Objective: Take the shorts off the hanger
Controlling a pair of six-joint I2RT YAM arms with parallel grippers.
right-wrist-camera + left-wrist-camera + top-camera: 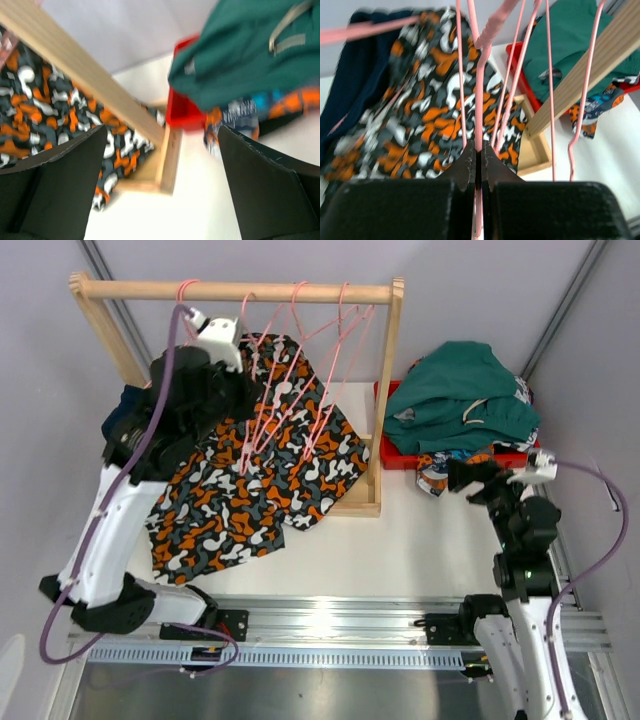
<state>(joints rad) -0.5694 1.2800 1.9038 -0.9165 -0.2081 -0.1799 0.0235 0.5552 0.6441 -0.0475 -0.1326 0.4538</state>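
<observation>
**Operator:** Failure risk?

**Technician:** The left hand (479, 155) is clamped on a pink hanger (480, 100). The camouflage shorts (250, 490) hang beneath it, trailing onto the worktop (420, 540). A pull may snag the neighbouring hangers (550, 100) or tip the rack (388, 390).

**Operator:** Unclear items?

**Technician:** Whether the shorts are attached to the hanger. The right hand (162, 165) is spread, empty.

The left arm (110, 530) has glossy white shell links between bulky matt black joint housings, and a thin purple cable (168, 365) runs its length, looping beside the black base at the counter's near left corner. The right arm (530, 630) matches it, with a small green light (527, 562) and a paler purple cable (622, 525). The left gripper (476, 152) and right gripper (161, 135) have matt black wedge-shaped fingers
</observation>
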